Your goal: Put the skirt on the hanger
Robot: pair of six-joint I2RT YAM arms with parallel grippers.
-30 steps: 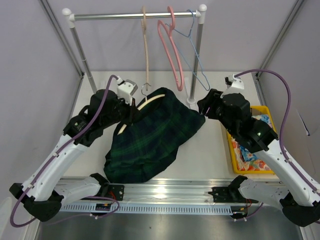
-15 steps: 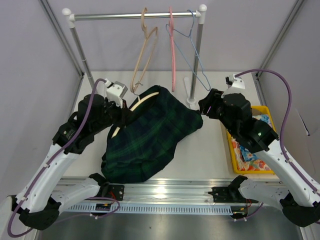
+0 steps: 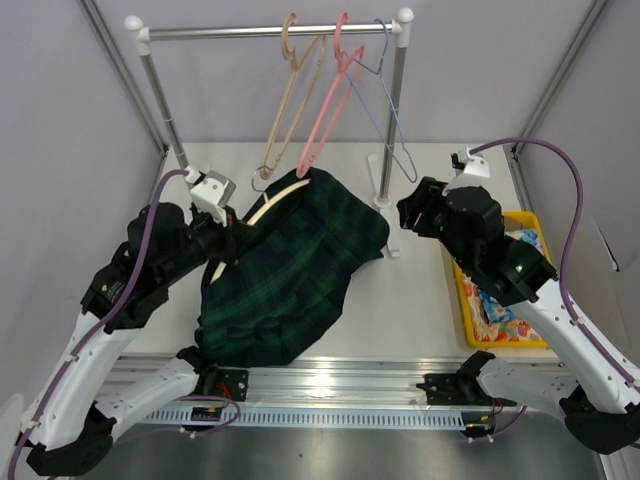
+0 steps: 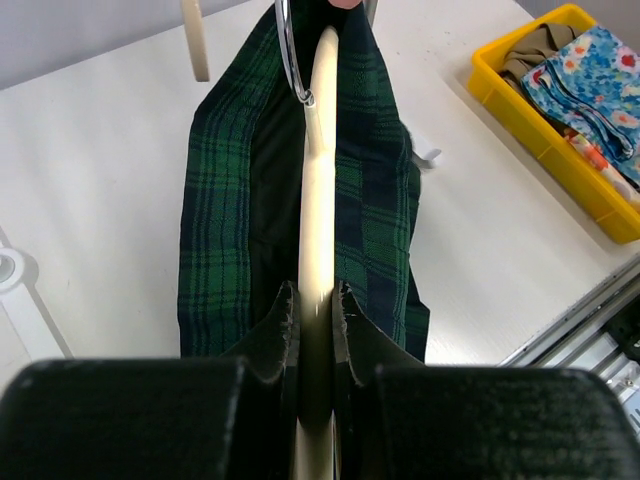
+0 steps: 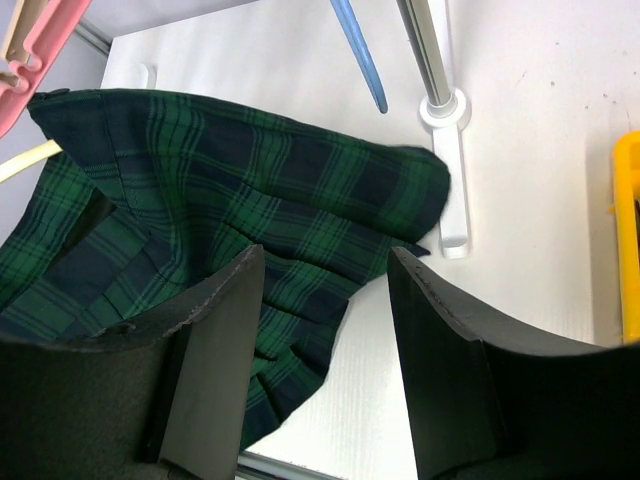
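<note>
Over the white surface (image 3: 420, 290) between grey walls (image 3: 60, 120) hangs the skirt (image 3: 290, 270) (draped over the hanger (image 4: 318, 200)); I see my left end effector (image 4: 315, 310) clenched on that hanger, right end effector (image 5: 325, 265) released, empty.

The white table (image 3: 420, 300) is below the plaid skirt (image 3: 290, 270), whose lower part is hanging over it toward the near left edge, while a yellow bin (image 3: 466, 305) is sitting at the right side and the clothes rack's white foot (image 3: 392, 245) is standing between them
</note>
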